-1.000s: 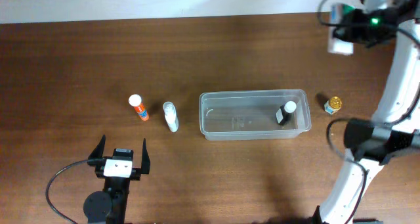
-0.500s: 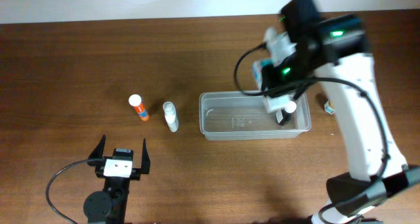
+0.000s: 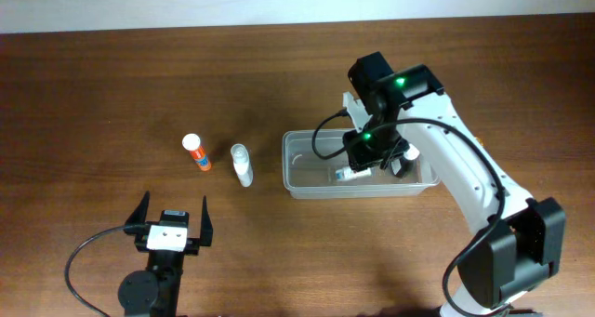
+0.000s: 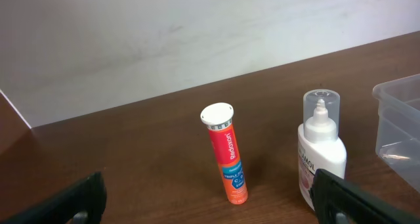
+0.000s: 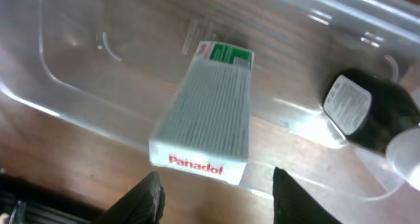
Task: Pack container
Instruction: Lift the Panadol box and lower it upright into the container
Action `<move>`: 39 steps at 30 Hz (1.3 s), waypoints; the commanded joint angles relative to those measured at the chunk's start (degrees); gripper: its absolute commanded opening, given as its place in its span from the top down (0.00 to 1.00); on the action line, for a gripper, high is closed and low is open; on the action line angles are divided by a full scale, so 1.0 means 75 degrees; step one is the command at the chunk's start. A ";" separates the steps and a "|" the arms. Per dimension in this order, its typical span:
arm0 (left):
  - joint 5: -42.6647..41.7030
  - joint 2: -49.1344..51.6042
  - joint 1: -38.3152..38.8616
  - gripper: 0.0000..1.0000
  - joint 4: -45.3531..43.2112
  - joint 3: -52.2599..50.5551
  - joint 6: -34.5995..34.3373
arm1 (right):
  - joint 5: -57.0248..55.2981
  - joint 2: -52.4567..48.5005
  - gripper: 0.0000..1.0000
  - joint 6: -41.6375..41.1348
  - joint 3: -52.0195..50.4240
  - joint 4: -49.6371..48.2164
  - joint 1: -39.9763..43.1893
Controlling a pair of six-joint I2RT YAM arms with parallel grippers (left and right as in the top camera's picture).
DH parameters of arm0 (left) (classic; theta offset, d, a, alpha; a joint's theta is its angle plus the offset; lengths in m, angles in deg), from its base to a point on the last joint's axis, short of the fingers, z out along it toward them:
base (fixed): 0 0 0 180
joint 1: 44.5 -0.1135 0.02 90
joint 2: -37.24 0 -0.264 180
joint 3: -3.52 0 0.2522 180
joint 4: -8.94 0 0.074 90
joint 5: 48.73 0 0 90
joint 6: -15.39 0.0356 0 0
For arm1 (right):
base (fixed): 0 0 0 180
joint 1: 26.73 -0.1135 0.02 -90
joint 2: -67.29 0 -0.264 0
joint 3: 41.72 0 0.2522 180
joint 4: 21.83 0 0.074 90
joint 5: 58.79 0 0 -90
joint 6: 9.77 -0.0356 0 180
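1 ribbed box [image 5: 210, 112] lies in clear plastic container [image 3: 286, 164]; left end effector [image 4: 213, 199], right end effector [image 5: 216, 188] apart.

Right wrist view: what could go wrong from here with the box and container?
The box lies slanted, its near end inside the container, close to the wall. The dark bottle sits close to the open right gripper; lifting away could knock it.
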 commanded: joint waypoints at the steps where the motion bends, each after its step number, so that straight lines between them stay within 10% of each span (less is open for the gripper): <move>1: -0.0105 -0.0038 -0.0044 0.00 0.0012 -0.0032 0.0090 | -0.0102 0.0032 0.53 0.0242 -0.0122 -0.0271 0.0023; 12: -0.0105 -0.0038 -0.0044 0.00 0.0015 -0.0032 0.0090 | -0.1437 0.0187 0.53 -0.0726 0.1174 0.0568 0.0583; 18: -0.0105 -0.0038 -0.0044 0.00 0.0015 -0.0032 0.0090 | 0.0504 0.0714 0.55 -0.0341 0.1609 0.1314 0.1180; 25: -0.0105 -0.0038 -0.0044 0.00 0.0015 -0.0032 0.0090 | 0.0766 0.0766 0.89 -0.0280 0.1256 0.1915 0.0478; 39: -0.0105 -0.0038 -0.0044 0.00 0.0012 -0.0032 0.0090 | 0.0574 0.0758 0.96 -0.1037 -0.0737 0.0335 -0.0134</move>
